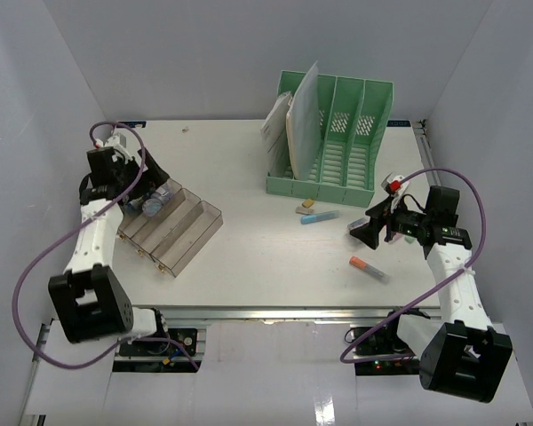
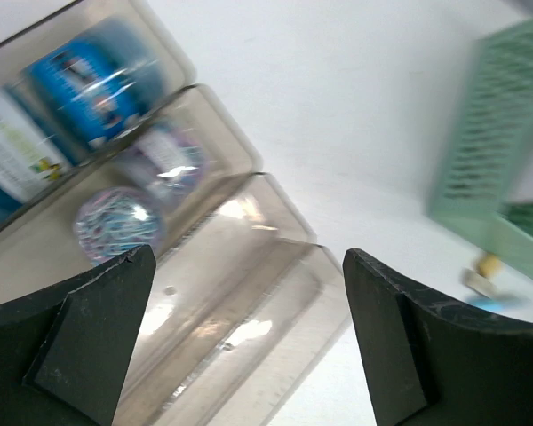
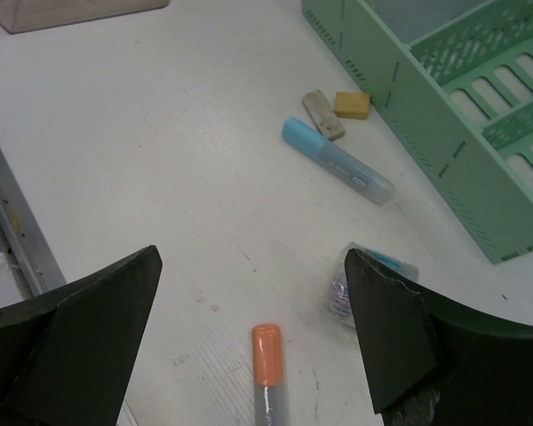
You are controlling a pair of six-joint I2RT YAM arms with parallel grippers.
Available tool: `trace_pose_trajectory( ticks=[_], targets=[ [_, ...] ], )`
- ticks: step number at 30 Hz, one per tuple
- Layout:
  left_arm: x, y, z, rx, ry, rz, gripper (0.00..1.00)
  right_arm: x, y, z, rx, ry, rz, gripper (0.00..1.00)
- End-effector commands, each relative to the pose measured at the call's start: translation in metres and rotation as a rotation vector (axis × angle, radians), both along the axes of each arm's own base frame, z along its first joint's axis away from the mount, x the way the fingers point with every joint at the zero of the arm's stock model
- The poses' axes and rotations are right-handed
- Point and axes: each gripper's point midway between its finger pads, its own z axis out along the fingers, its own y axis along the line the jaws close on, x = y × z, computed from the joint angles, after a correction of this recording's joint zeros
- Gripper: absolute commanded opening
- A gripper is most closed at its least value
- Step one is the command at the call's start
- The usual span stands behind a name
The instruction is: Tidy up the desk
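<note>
the right gripper [image 3: 250, 266], jaws wide apart, hovers over the desk [image 3: 160, 133]. the orange-capped marker [image 3: 268, 364] lies just beneath, long axis across its closing line. the left gripper [image 2: 249, 266], also spread, hangs over the clear tray [image 2: 249, 328], well away from the marker.

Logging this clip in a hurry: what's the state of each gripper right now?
Left gripper: open, holding nothing, over the clear tray.
Right gripper: open, holding nothing, above the orange-capped marker.
</note>
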Motion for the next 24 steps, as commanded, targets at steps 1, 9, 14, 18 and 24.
trace_pose_trajectory(
  ticks=[1, 9, 14, 18, 24],
  targets=[
    [-0.025, -0.045, 0.06, -0.083, -0.233, -0.217, 0.98, 0.026, -0.028, -0.019, -0.091, 0.062, -0.198, 0.91],
    [-0.077, -0.114, 0.053, -0.452, -0.248, -0.477, 0.98, 0.049, -0.044, -0.044, -0.32, 0.125, -0.394, 0.9],
    [-0.096, -0.135, 0.052, -0.571, -0.243, -0.554, 0.98, 0.058, -0.041, -0.064, -0.402, 0.162, -0.426, 0.9],
    [-0.108, -0.155, 0.054, -0.575, -0.249, -0.624, 0.98, 0.065, -0.047, -0.079, -0.461, 0.193, -0.456, 0.9],
    [-0.128, -0.198, 0.05, -0.592, -0.242, -0.721, 0.98, 0.068, -0.043, -0.095, -0.481, 0.233, -0.423, 0.91]
  ],
)
